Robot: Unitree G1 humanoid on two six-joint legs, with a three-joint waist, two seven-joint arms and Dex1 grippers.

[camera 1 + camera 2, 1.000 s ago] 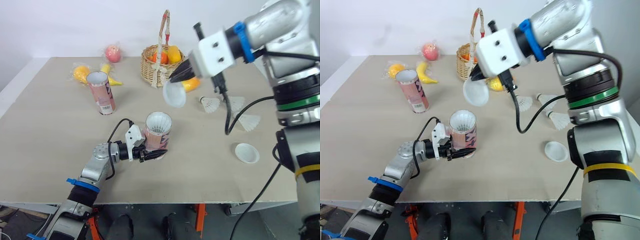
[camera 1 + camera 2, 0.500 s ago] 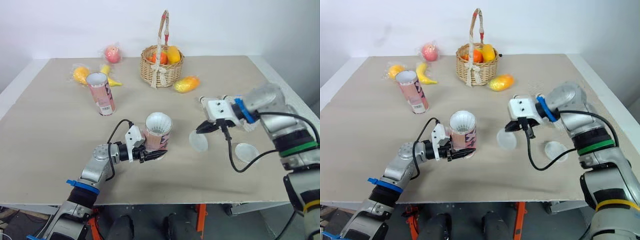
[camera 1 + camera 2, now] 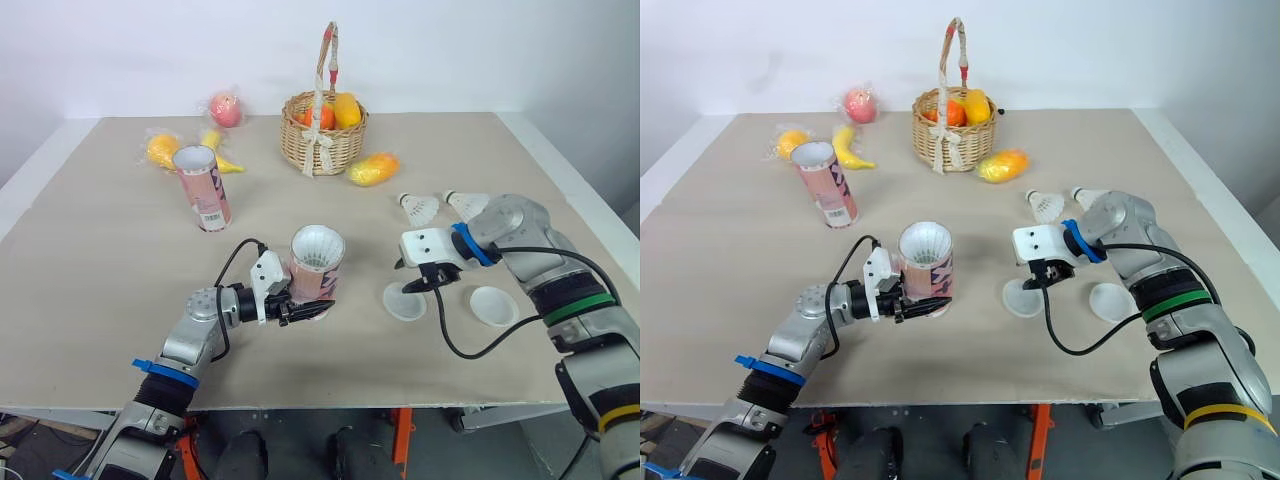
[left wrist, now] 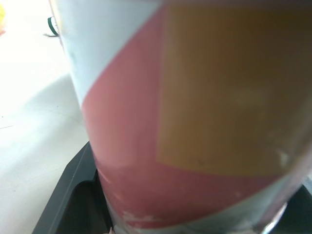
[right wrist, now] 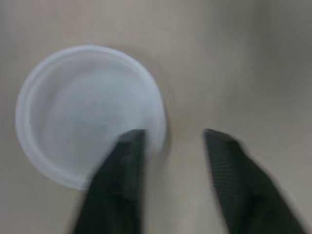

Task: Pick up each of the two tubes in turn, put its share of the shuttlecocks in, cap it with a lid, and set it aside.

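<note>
One tube point(image 3: 316, 262) is clamped in the left gripper point(image 3: 300, 312). The right gripper point(image 3: 418, 285), fingers apart, straddles the rim of the lid point(image 5: 83, 107). A shallow pinch could flick it away.

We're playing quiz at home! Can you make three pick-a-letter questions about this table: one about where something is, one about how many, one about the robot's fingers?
1. Where is the basket? A) far side of the table B) near edge C) on the floor
2. How many white lids lie there? A) one B) two C) four
3. The fingers of the right gripper are: A) open B) shut on a shuttlecock C) shut on a tube
Answers: 1 A, it stands by the back edge. 2 B, one below the right gripper, one beside it. 3 A, a gap shows between them.
</note>
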